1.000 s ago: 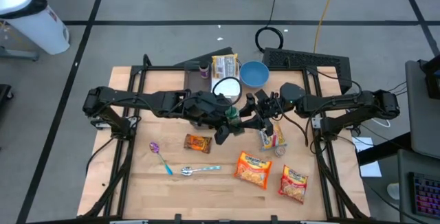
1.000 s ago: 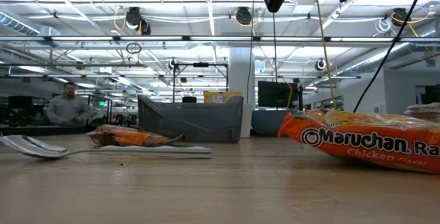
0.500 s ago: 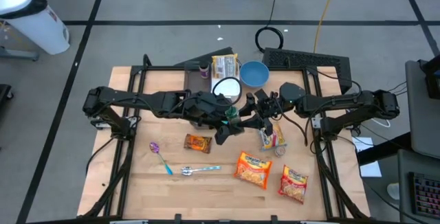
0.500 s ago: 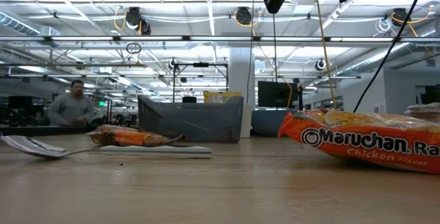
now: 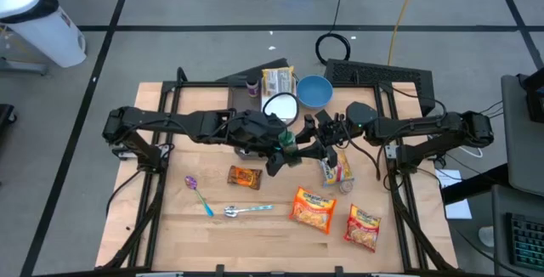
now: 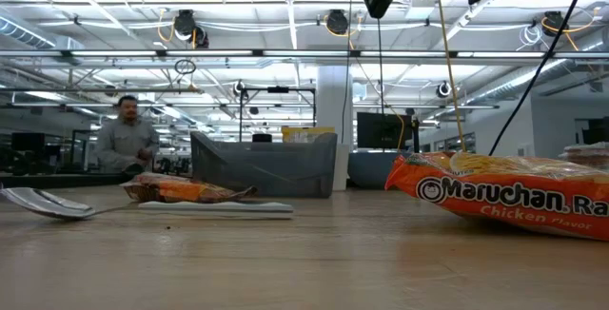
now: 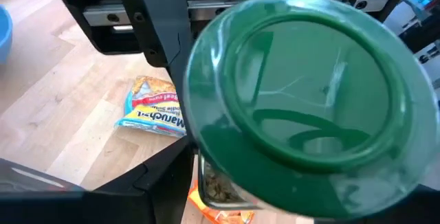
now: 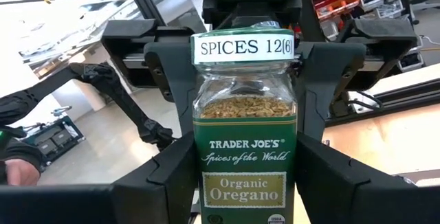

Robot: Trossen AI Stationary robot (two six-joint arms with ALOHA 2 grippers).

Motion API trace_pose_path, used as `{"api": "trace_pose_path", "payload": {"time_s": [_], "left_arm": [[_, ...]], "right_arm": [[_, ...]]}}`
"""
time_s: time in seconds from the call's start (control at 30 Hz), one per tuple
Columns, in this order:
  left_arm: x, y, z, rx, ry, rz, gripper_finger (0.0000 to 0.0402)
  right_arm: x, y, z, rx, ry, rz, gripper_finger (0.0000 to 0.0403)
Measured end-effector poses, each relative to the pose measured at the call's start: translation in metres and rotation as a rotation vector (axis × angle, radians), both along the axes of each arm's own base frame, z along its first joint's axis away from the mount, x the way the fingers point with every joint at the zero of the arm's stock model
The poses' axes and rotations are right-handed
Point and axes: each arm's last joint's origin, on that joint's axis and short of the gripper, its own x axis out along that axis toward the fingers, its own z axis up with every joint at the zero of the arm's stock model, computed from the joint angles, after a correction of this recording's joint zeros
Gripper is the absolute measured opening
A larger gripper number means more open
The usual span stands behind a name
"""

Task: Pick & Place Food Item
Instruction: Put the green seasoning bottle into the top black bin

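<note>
A glass jar of organic oregano (image 8: 244,148) with a green lid (image 7: 302,86) is held in the air above the table's middle (image 5: 289,144), between both grippers. My left gripper (image 5: 282,149) comes from the table's left and is open at the jar's lid end. My right gripper (image 5: 303,151) comes from the table's right and is shut on the jar's lower body. In the right wrist view the jar appears upright with its label facing the camera. My left gripper has one finger (image 8: 172,66) on each side of the jar's lid and neck (image 8: 206,49), angled down, from the table's left. The jar is clear of the table, and its lid top faces the left wrist camera. My right gripper pinches the jar's labelled lower body (image 8: 206,183) between its two fingers (image 8: 161,176), level, from the table's right. The jar is tilted in the hold, clear of the table.
Below lie two orange ramen packets (image 5: 313,208) (image 5: 363,226), a blue-edged packet (image 5: 334,171), a snack pack (image 5: 245,177) and two spoons (image 5: 200,194) (image 5: 246,211). A white box (image 5: 280,107), a blue bowl (image 5: 314,92) and a bag (image 5: 278,81) stand at the far edge.
Both arms and the jar have kept still. A person in the room behind the table has walked toward the low view's right.
</note>
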Motion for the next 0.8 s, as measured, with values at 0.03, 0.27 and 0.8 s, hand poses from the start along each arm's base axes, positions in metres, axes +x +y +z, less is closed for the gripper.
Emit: {"api": "trace_pose_path", "payload": {"time_s": [0.03, 0.27, 0.8], "left_arm": [[0.000, 0.001, 0.000, -0.005, 0.002, -0.003, 0.0253], [0.000, 0.011, 0.000, -0.074, 0.011, -0.057, 0.0253], [-0.020, 0.022, 0.017, -0.115, 0.001, -0.098, 0.0253]], "right_arm": [[0.000, 0.000, 0.000, 0.000, 0.000, 0.000, 0.0193], [0.000, 0.000, 0.000, -0.002, 0.000, -0.001, 0.0193], [0.000, -0.002, -0.003, -0.014, 0.022, -0.004, 0.0193]]}}
